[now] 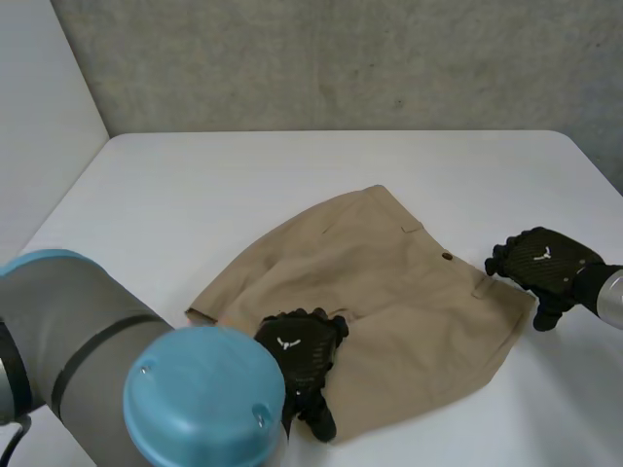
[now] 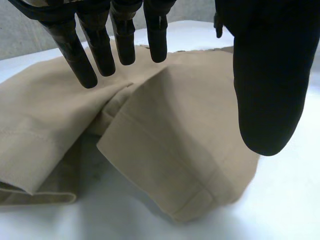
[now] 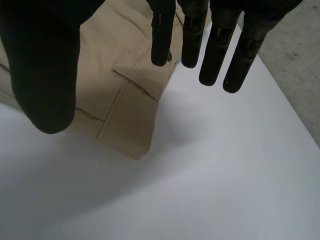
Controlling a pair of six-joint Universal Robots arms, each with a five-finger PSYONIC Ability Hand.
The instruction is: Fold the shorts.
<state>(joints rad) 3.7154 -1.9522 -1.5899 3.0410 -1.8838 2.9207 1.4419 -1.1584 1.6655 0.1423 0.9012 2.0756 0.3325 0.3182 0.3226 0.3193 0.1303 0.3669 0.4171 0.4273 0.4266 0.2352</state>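
Table: a white, flat table (image 1: 292, 165) fills the scene. Its far edge meets a grey concrete wall (image 1: 341, 58), and its left edge slants away beside a pale side panel (image 1: 39, 107).
Open room: there is wide bare tabletop beyond the cloth on the far side and to the far left. A narrower bare strip lies to the right of the right hand.
Shorts: khaki cloth shorts (image 1: 389, 292) lie flat, right of the table's middle and towards the near side.
Direction: the waistband (image 1: 433, 238), with a dark button (image 1: 447, 256), runs diagonally from the far middle to the right. The long axis lies across it, with both legs pointing near-left.
Leg hems: two stitched hems (image 2: 195, 200) lie side by side with a narrow gap between them.
Left hand: the black left hand (image 1: 302, 355) is spread wide at the near edge, over the gap between the legs. Its fingers are straight and hold nothing.
Right hand: the black right hand (image 1: 540, 263) is at the waistband's right corner, with straight fingers and the thumb held apart. Some fingertips are over the cloth and others over the table. I cannot tell whether it touches.
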